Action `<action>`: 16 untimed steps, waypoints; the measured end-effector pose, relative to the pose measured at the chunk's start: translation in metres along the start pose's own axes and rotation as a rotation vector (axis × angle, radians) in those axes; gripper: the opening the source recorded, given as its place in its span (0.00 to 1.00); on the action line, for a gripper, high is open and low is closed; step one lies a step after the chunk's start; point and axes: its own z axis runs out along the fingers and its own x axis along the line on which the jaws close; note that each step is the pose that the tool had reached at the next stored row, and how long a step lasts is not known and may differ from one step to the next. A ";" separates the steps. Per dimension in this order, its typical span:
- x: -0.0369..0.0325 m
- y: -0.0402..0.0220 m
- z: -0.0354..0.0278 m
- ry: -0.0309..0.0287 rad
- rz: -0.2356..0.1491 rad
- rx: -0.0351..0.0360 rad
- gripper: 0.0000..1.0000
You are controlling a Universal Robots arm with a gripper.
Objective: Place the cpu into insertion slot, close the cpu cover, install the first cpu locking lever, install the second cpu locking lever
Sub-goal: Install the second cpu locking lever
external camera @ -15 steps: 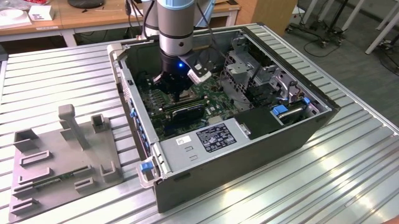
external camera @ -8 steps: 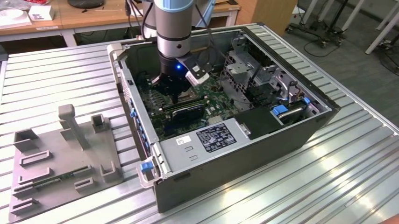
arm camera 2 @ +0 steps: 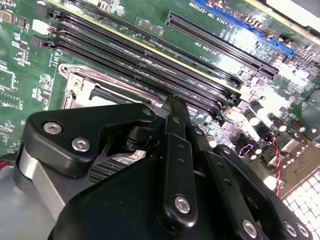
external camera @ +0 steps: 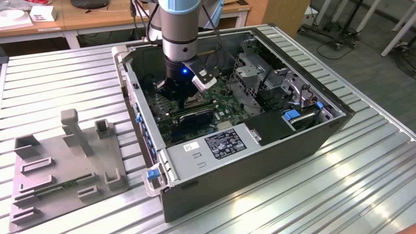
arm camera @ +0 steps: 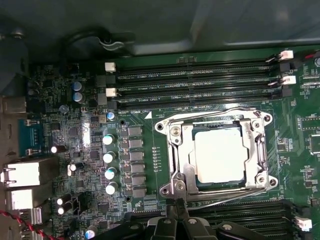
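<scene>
The cpu (arm camera: 218,155) lies flat in the insertion slot (arm camera: 256,150) on the green circuit board (arm camera: 150,160), its pale metal top showing through the cut-out centre of the cpu cover (arm camera: 186,167), which is folded down flat over it. Thin wire levers run along the frame's edges; one (arm camera: 220,198) lies along the side nearest the gripper, another (arm camera: 210,116) along the opposite side. In the first wrist view the socket sits at about four o'clock from the picture's middle, and the long black memory slots (arm camera: 195,85) run at its twelve o'clock. The gripper (arm camera: 176,215) comes in at six o'clock, its slim black fingers pressed together with no gap between them, the tips just beside the frame's near corner; whether they touch the lever there cannot be told. In the second wrist view the gripper (arm camera 2: 175,107) reaches past the socket frame toward the memory slots (arm camera 2: 150,65). In the exterior view the arm (external camera: 179,34) stands down inside the open computer case (external camera: 260,161), which rests on a ribbed metal table (external camera: 58,83); a grey fixture tray (external camera: 65,165) lies at the case's nine o'clock.
</scene>
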 end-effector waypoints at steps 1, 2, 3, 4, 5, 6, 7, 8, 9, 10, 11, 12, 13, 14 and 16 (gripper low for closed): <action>0.0000 0.0000 0.0005 0.0000 0.000 -0.0001 0.11; 0.0001 0.0000 0.0012 0.0000 0.000 -0.0001 0.11; 0.0003 0.0000 0.0018 -0.0001 0.001 -0.0001 0.11; 0.0007 -0.0001 0.0025 -0.0001 0.001 -0.0001 0.11; 0.0013 -0.0002 0.0030 0.0001 0.002 -0.0006 0.11; 0.0019 -0.0003 0.0033 0.0002 0.002 -0.0018 0.11; 0.0020 -0.0002 0.0034 0.0004 0.002 -0.0028 0.11; 0.0021 -0.0002 0.0034 0.0004 0.002 -0.0033 0.11; 0.0021 -0.0002 0.0034 0.0004 0.003 -0.0035 0.11; 0.0021 -0.0002 0.0034 0.0004 0.003 -0.0044 0.11; 0.0021 -0.0002 0.0035 0.0005 0.003 -0.0057 0.11; 0.0021 -0.0002 0.0035 0.0005 0.003 -0.0058 0.11; 0.0021 -0.0002 0.0035 0.0005 0.003 -0.0062 0.11; 0.0021 -0.0003 0.0035 0.0007 0.003 -0.0075 0.11; 0.0021 -0.0002 0.0035 0.0008 0.003 -0.0081 0.11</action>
